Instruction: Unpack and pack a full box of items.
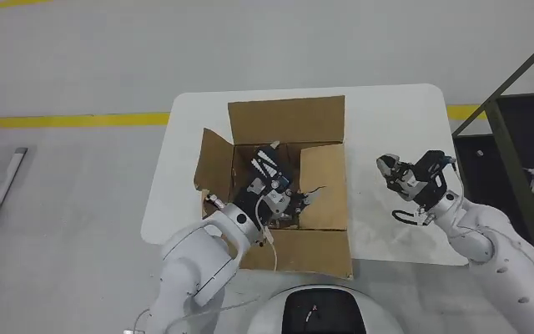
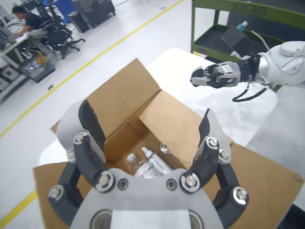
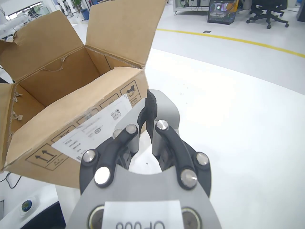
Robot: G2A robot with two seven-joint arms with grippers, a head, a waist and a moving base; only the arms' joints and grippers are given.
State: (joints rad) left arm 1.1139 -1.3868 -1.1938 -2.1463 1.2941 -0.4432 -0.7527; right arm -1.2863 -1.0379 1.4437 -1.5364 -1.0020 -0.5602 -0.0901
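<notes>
White table (image 1: 392,108) on a pale workshop floor with a yellow line; desks and chairs far behind.

Nearest is the left gripper (image 2: 145,120), fingers spread wide and holding nothing, hanging over the mouth of the box (image 3: 78,110). Below it, on the box floor, lie a clear bottle (image 2: 140,165), a slim white tube (image 2: 156,159) touching it and a small round cap (image 2: 164,148) just beside. The box sits mid-table with three flaps folded out and the right-hand one leaning in over the opening. Past it the right gripper (image 3: 148,107) is pinched closed on nothing, over bare table near the box's labelled side wall. A green cart (image 2: 214,8) stands beyond the table edge.

Progress, as a guess: the items I see are all inside the box, so this is either early in unpacking or late in packing — cannot tell which.

Hidden: the left gripper's palm cuts off the bottle's lower part and much of the box floor, and in the top view the arm covers most of the inside — item count unknown. The right wrist view shows the inner walls, not the bottom.
</notes>
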